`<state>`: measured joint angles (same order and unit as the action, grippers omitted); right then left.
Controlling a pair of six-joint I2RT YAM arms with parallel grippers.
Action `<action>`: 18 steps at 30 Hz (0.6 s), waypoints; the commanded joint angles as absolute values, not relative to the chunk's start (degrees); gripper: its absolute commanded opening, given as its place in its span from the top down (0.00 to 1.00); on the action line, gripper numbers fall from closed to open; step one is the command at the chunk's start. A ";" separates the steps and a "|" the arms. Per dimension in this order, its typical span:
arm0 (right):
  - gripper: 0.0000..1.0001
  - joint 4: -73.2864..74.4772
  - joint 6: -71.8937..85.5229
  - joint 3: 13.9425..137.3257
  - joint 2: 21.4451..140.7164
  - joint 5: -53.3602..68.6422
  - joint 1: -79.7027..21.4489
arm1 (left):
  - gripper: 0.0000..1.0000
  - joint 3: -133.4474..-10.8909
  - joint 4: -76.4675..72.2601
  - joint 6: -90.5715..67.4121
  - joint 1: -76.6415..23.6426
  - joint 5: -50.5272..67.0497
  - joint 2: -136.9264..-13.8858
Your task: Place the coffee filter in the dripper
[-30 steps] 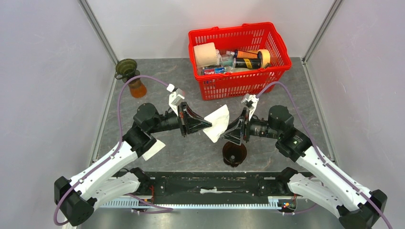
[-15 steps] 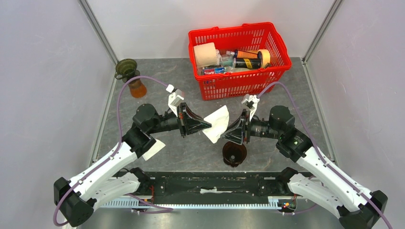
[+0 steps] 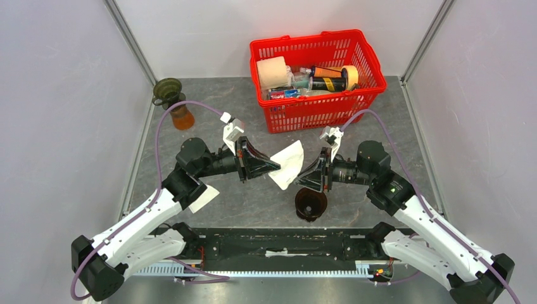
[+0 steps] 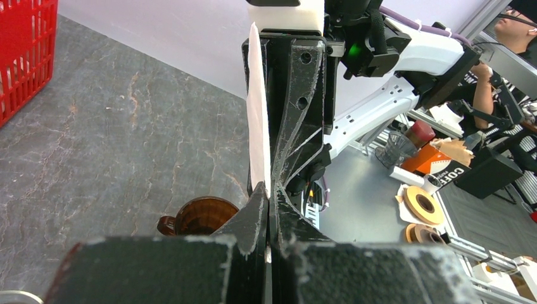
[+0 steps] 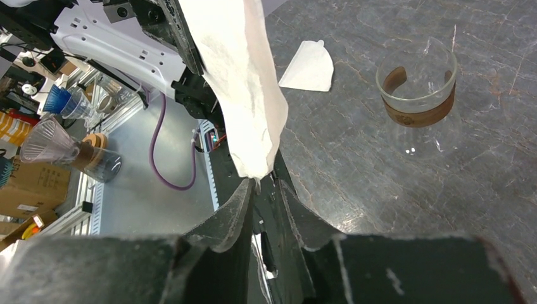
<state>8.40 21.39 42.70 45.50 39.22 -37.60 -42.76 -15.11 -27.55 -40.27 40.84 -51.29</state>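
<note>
My left gripper (image 3: 277, 166) is shut on a white paper coffee filter (image 3: 289, 163) and holds it in the air above the table. In the left wrist view the gripper (image 4: 268, 190) pinches the filter (image 4: 257, 126), seen edge-on. The brown dripper (image 3: 310, 204) stands on the table below and to the right of the filter; it also shows in the left wrist view (image 4: 201, 218). My right gripper (image 3: 303, 179) is nearly shut and still closing at the filter's right edge. In the right wrist view the filter (image 5: 244, 95) hangs with its lower tip at the mouth of that gripper (image 5: 266, 180).
A red basket (image 3: 316, 109) with several items stands at the back. A glass carafe (image 3: 182, 116) and an olive dripper (image 3: 167, 90) stand at the back left. A second filter (image 3: 204, 197) lies flat under my left arm.
My right gripper has hardly moved but has nearly closed. The left gripper and the filter have hardly moved.
</note>
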 commanded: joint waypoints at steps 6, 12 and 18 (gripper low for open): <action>1.00 7.70 18.66 45.59 45.52 42.73 -37.43 | 0.98 -42.58 -22.04 -29.88 -40.36 46.36 -51.61; 1.00 2.58 20.20 45.07 45.88 42.38 -37.44 | 0.98 -42.65 -22.56 -30.63 -40.35 46.93 -53.26; 1.00 -7.81 22.67 42.92 45.33 44.35 -37.40 | 0.98 -42.02 -27.58 -34.84 -40.34 47.81 -56.16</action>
<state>2.57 21.06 43.09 46.19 41.82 -37.60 -42.65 -21.54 -30.22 -40.27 45.78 -54.52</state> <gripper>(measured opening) 0.007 0.032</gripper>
